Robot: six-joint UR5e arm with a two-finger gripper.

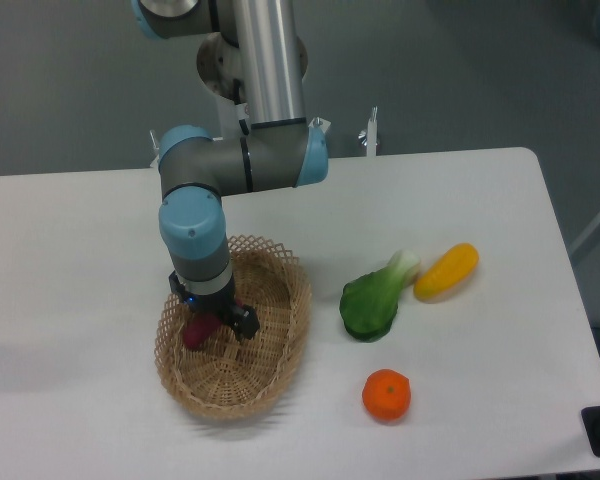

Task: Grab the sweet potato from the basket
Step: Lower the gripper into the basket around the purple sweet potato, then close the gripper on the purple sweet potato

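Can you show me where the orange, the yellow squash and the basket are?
orange [386, 394]: fixed camera, middle of the fruit.
squash [446, 271]: fixed camera, middle of its body.
basket [280, 366]: fixed camera, right side of woven rim.

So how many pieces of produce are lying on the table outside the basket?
3: the bok choy right of the basket, the yellow squash beside its stem end, and the orange nearer the front edge. None appears hidden.
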